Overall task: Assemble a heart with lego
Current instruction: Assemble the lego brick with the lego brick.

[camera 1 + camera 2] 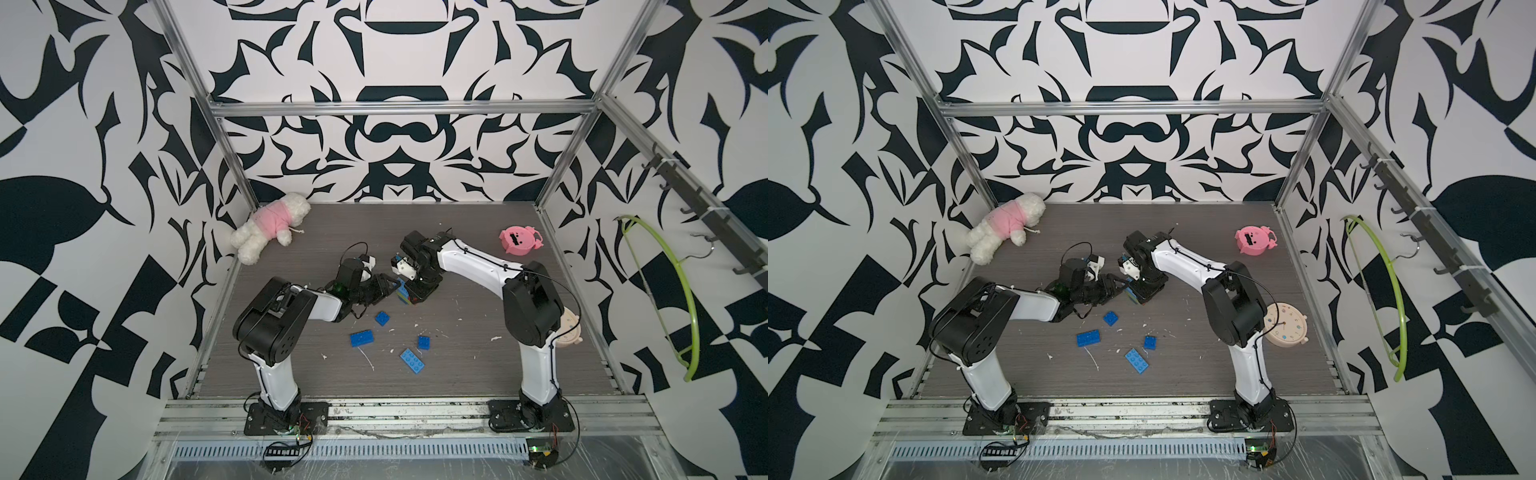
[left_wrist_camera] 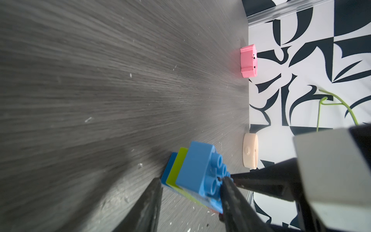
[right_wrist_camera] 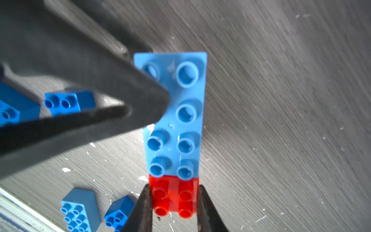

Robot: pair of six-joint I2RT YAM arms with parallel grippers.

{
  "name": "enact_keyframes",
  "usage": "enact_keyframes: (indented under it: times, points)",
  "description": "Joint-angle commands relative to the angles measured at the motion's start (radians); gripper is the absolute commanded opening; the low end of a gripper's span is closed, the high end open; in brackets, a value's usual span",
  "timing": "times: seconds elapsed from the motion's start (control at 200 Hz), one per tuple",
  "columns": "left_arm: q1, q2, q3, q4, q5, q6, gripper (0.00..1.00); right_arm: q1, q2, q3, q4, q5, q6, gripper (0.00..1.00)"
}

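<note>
A lego stack [image 1: 402,293], the heart in part, lies mid-table: a light blue 2x4 brick [image 3: 176,112] joined beside a red 2x2 brick [image 3: 173,197], over a lime green layer [image 2: 176,170] and a darker blue one. My right gripper [image 3: 174,187] is shut on the red brick's sides. My left gripper [image 2: 190,180] comes from the opposite side; one finger [image 3: 140,96] presses the blue studs and the other meets the stack's back face. Several loose blue bricks lie nearer the front, among them a 2x2 [image 1: 382,318] and two 2x4s [image 1: 361,338] [image 1: 412,360].
A white plush dog in pink [image 1: 270,226] lies at the back left corner. A pink round toy [image 1: 519,240] sits at the back right, a beige clock [image 1: 1285,324] behind my right arm's elbow. A green hanger [image 1: 681,299] hangs on the right wall.
</note>
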Motion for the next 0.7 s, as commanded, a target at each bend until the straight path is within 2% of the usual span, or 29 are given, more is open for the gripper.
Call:
enact_keyframes:
  times: [0.0, 0.21, 0.57, 0.695]
  points:
    - [-0.002, 0.02, -0.052, 0.036, -0.014, -0.005, 0.5, 0.009, 0.031, 0.072, -0.072, 0.014, 0.007, 0.18]
    - [-0.002, 0.028, -0.082, 0.077, -0.021, -0.022, 0.5, 0.01, 0.081, 0.076, -0.088, 0.016, 0.0, 0.18]
    - [-0.002, 0.023, -0.066, 0.053, -0.016, -0.012, 0.5, 0.009, 0.082, 0.087, -0.086, 0.01, -0.009, 0.18]
    - [-0.002, 0.009, -0.066, 0.046, -0.018, -0.012, 0.5, 0.013, 0.052, 0.105, -0.101, 0.025, -0.007, 0.26]
